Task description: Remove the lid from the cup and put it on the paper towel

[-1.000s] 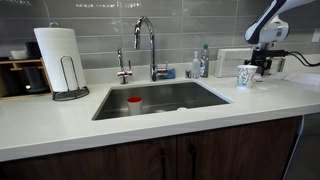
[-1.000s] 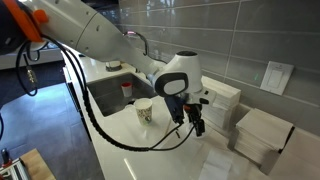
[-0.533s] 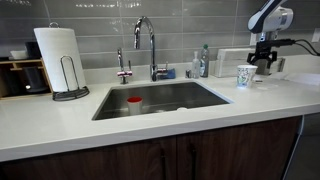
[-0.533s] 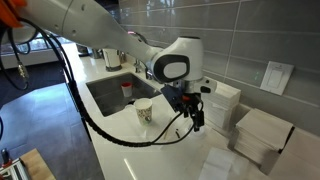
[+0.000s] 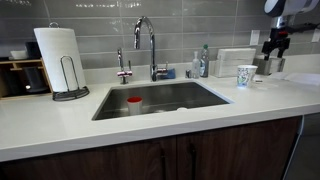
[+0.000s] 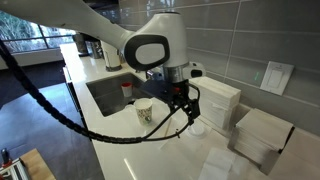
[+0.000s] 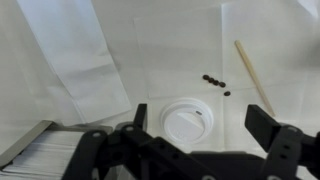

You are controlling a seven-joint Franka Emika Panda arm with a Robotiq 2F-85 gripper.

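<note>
The lid [image 7: 188, 122], a small round whitish disc, lies flat on the creased white paper towel [image 7: 170, 50] in the wrist view. It shows faintly in an exterior view [image 6: 197, 129]. My gripper [image 7: 200, 125] is open and empty, with its fingers spread on either side well above the lid. In both exterior views the gripper [image 5: 276, 42] [image 6: 183, 108] hangs high above the counter. The cup [image 5: 246, 76] [image 6: 144, 110], white with a blue-green pattern, stands uncovered on the counter beside the sink.
A wooden stir stick [image 7: 252, 70] and dark specks [image 7: 213, 80] lie near the lid. The sink [image 5: 160, 98] holds a red-topped container [image 5: 134, 103] under the tap [image 5: 150, 45]. A paper towel roll [image 5: 60, 60] stands far off. White boxes [image 6: 262, 135] stand by the wall.
My gripper has risen up and sideways from the counter beside the cup, open and empty. The lid stays on the paper towel and the cup has not moved.
</note>
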